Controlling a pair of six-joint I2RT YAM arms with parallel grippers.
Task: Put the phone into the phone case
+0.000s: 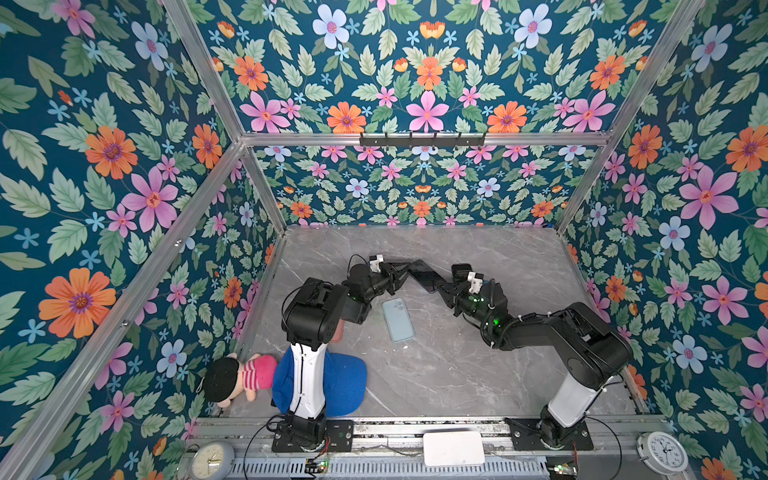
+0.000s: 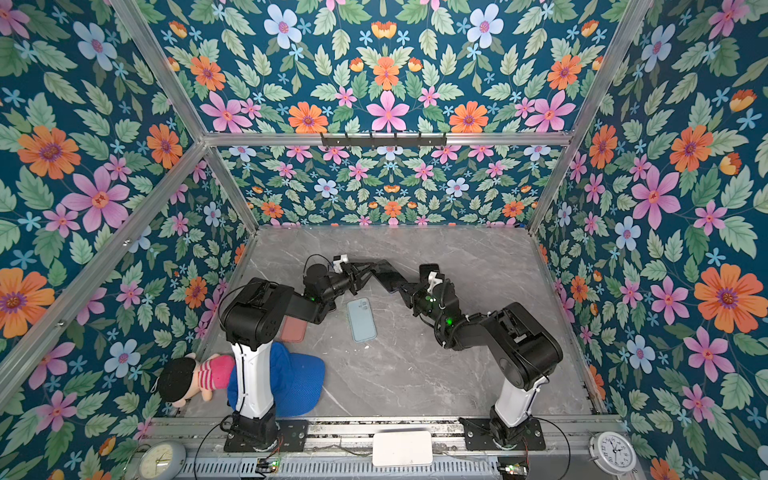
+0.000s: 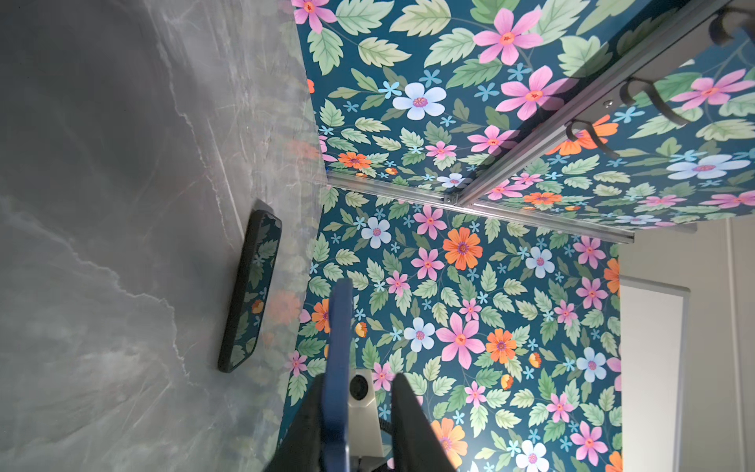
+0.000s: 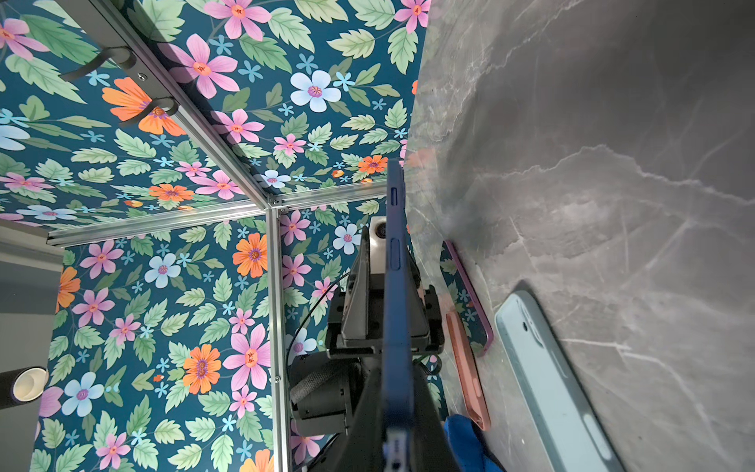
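Right gripper (image 4: 395, 408) clamps the dark blue case (image 4: 394, 286); left gripper (image 3: 359, 388), jaws parted, should clear fully before withdrawal.

A: Where is the grey marble worktop (image 1: 457, 374) bare?
B: Near right, and along the far wall
A: Obstacles?
B: Left hand (image 1: 401, 274) and right hand (image 1: 444, 287) span the far middle, dark blue phone case (image 1: 422, 274) between; pale blue rectangular phone case (image 1: 398, 320) just nearer; blue mesh cap (image 1: 347, 384) near left

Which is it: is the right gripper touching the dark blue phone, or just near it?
Touching. The right wrist view shows the right gripper closed on the dark blue phone, clamped against both its faces with no gap.
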